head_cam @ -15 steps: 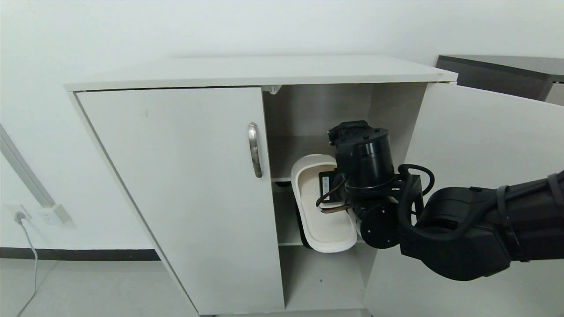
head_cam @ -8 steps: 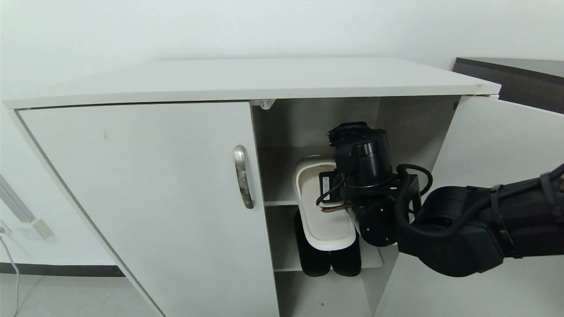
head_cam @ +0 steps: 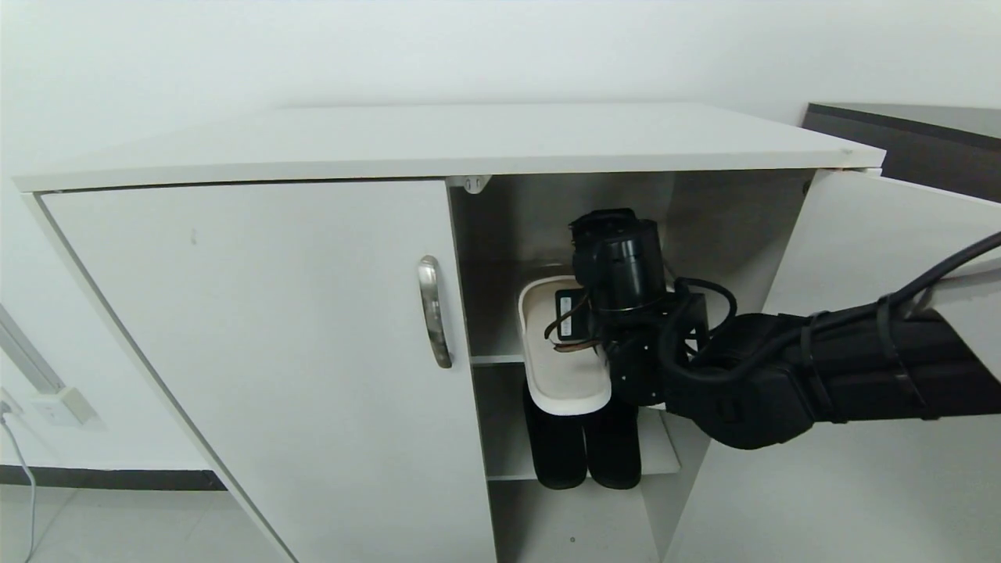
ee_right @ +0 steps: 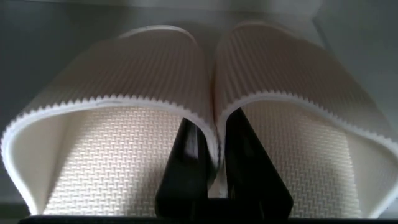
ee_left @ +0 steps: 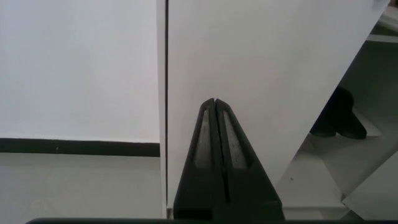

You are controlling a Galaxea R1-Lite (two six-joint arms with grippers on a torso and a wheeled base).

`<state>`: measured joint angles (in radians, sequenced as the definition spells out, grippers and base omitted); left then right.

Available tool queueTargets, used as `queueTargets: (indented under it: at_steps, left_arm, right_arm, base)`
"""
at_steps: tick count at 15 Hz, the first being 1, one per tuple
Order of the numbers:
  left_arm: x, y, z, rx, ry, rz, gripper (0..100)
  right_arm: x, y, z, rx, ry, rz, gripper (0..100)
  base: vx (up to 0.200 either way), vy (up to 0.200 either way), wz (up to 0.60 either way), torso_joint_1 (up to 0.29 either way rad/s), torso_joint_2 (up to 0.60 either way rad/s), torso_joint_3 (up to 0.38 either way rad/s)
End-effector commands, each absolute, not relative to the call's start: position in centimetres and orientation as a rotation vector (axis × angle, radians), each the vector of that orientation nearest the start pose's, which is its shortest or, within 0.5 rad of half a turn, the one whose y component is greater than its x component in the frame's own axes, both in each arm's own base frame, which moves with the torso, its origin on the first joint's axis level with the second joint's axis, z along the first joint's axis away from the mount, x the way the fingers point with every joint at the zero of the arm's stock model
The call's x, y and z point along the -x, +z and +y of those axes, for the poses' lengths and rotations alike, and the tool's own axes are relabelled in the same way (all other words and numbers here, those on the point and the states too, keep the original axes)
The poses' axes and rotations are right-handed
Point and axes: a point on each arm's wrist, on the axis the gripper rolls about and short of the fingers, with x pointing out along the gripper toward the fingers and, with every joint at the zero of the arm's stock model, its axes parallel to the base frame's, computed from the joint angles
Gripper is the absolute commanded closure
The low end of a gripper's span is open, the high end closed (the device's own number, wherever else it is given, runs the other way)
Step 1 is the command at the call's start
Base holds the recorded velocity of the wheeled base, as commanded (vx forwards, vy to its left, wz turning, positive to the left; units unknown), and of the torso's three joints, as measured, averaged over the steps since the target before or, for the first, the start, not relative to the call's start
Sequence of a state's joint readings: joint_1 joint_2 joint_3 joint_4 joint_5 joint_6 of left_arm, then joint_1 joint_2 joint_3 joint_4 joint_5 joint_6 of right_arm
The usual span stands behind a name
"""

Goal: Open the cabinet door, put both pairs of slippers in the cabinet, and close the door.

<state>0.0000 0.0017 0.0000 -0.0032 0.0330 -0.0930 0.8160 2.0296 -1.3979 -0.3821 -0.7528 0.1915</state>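
A wall socket (head_cam: 59, 407) and its trailing cable (head_cam: 14, 477) sit on the wall left of the white cabinet (head_cam: 469, 141), whose left door (head_cam: 258, 352) is shut, a metal handle (head_cam: 434, 320) upright at its inner edge. The left hand (ee_left: 215, 124), fingers pressed together and holding nothing, hangs low in front of that shut door. Right of the handle the cabinet stands open. A pair of white slippers (head_cam: 559, 375) points into it at the level of the upper shelf (head_cam: 493, 360), heels jutting out past the shelf's front edge; whether the soles rest on the shelf cannot be told. The right hand (ee_right: 216, 155) pinches the slippers' two inner walls together between its fingers (ee_right: 186, 162). A small white label (head_cam: 567, 303) on the arm's wrist carries print too small to read. Directly beneath, a pair of black slippers (head_cam: 583, 446) lies side by side on the lower shelf (head_cam: 508, 473), heels overhanging its front. The cabinet's right door (head_cam: 860, 258) is swung wide, and a dark surface (head_cam: 923, 148) stands beyond the cabinet's right corner.
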Motion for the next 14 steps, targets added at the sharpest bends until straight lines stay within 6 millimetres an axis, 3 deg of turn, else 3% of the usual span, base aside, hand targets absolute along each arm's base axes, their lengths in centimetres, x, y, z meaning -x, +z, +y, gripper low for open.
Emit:
queueTargets:
  at_steps: [1,7,14]
  left_arm:
    - [2.3,7.6,0.1,0.094,0.034,-0.005,100]
    - [2.3,7.6,0.1,0.094,0.034,-0.005,100]
    - [2.3,7.6,0.1,0.095,0.034,-0.005,100]
  right_arm:
    - [-31.2,19.3,29.2,-0.014,0.017,0.185,100]
    - [-33.2,20.7,29.2,-0.022,0.002,0.183,100]
    - [-34.5,20.5,29.6,-0.024,0.002,0.187,100]
  base:
    - [0.000,0.000,0.00,0.000,0.00,0.000]
    - [0.000,0.000,0.00,0.000,0.00,0.000]
    - [0.000,0.000,0.00,0.000,0.00,0.000]
